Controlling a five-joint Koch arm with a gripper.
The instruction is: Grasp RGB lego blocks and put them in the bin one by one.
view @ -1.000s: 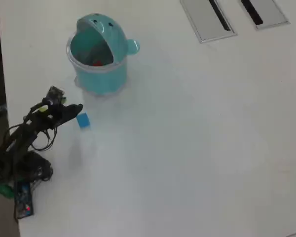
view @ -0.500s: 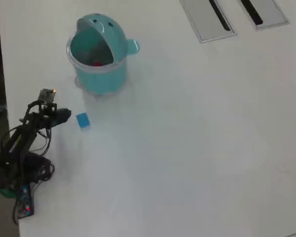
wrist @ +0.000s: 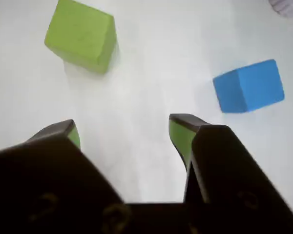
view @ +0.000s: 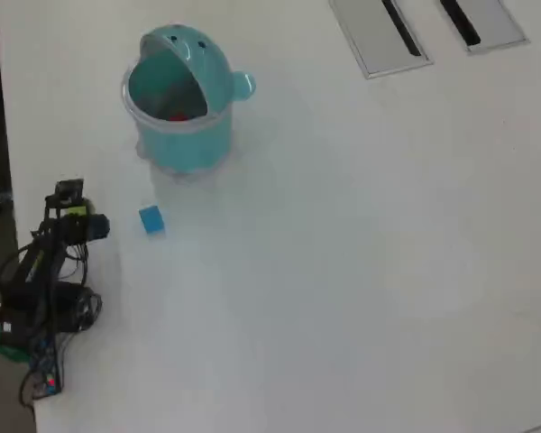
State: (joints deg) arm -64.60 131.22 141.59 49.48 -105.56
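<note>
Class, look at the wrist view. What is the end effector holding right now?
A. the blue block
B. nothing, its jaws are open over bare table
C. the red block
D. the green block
B: the end effector has its jaws spread apart with only bare table between them, while the green block and the blue block lie beyond, untouched.

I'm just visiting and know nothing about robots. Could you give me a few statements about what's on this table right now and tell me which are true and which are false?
1. The tool is open and holds nothing. True.
2. The blue block sits inside the bin. False: it lies on the table, in front of the bin.
3. Something red shows inside the bin. True.
4. In the wrist view, the green block is stacked on the blue block. False: both lie apart on the table.
5. The bin has tipped over. False: it stands upright.
</note>
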